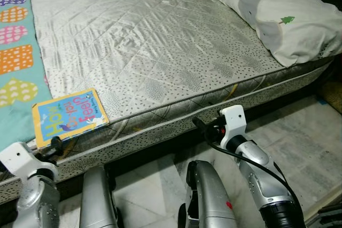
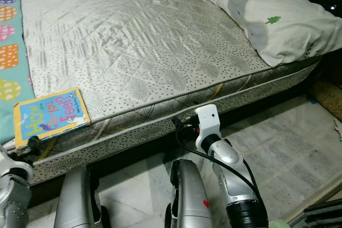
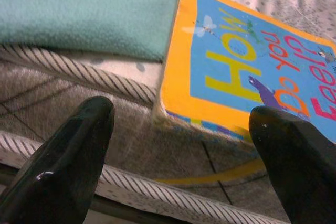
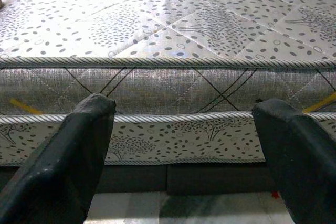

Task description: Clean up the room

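A children's board book (image 1: 68, 118) with an orange border and blue cover lies flat at the near left corner of the silver mattress (image 1: 155, 52), partly over its edge. My left gripper (image 3: 184, 145) is open just below and in front of the book's corner, fingers (image 3: 63, 166) spread wide, touching nothing. Further right, my right gripper (image 4: 184, 145) is open too, held low and facing the mattress side (image 4: 168, 87). Both arms show in the left eye view, the left arm (image 1: 32, 174) and the right arm (image 1: 240, 142).
A teal blanket (image 1: 16, 52) with coloured shapes covers the mattress's left side. A white pillow (image 1: 283, 14) lies at the far right corner. Pale marble floor (image 1: 310, 137) runs along the bed's near side and to the right. My silver legs (image 1: 208, 196) stand below.
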Robot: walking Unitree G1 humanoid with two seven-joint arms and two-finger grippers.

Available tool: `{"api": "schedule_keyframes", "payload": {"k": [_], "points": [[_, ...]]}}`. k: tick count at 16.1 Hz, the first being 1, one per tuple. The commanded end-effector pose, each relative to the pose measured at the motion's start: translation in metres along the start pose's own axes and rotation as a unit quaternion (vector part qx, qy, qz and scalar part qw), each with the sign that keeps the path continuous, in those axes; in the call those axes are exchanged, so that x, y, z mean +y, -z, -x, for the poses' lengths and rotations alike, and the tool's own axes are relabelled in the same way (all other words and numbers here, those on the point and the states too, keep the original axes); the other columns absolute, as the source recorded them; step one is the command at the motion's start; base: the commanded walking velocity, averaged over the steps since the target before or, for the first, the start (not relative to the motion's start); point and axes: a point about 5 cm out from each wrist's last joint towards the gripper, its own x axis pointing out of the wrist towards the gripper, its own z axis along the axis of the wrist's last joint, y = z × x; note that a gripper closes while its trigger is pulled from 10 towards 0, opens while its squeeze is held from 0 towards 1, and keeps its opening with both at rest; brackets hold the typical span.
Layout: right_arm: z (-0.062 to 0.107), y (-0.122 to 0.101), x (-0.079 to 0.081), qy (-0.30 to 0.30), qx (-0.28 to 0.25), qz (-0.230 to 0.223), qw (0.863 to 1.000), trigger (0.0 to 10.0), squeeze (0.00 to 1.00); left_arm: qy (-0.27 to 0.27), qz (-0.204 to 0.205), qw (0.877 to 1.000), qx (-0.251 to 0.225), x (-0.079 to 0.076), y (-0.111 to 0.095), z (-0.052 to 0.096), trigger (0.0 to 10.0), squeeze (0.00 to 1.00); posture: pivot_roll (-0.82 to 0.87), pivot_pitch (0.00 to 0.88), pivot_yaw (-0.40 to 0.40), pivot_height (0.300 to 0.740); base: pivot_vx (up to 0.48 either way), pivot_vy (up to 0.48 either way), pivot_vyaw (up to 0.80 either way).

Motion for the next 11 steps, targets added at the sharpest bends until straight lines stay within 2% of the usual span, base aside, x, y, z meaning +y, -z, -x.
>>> {"api": "schedule_keyframes", "payload": {"k": [1,5,6,11], "points": [[-0.001,-0.001,-0.002,0.007,0.001,0.002,1.0,10.0,0.0,-0.005,0.002,1.0,-0.003,0.005,-0.005,-0.006,10.0,0.0,-0.11,0.146,-0.09,0.503,0.0,0.0,0.0],[-0.001,-0.002,-0.004,0.016,-0.004,0.005,1.0,10.0,0.0,0.022,-0.007,1.0,0.015,-0.005,-0.004,-0.016,10.0,0.0,-0.12,0.146,-0.083,0.503,0.0,0.0,0.0],[0.0,-0.003,-0.005,0.018,-0.006,0.008,1.0,10.0,0.0,0.039,0.004,0.999,0.02,-0.01,0.001,-0.019,10.0,0.0,-0.13,0.147,-0.082,0.503,0.0,0.0,0.0],[0.0,-0.004,-0.007,0.023,-0.008,0.012,1.0,10.0,0.0,0.044,0.01,0.998,0.052,-0.006,0.019,-0.016,10.0,0.0,-0.13,0.15,-0.081,0.503,0.0,0.0,0.0]]}}
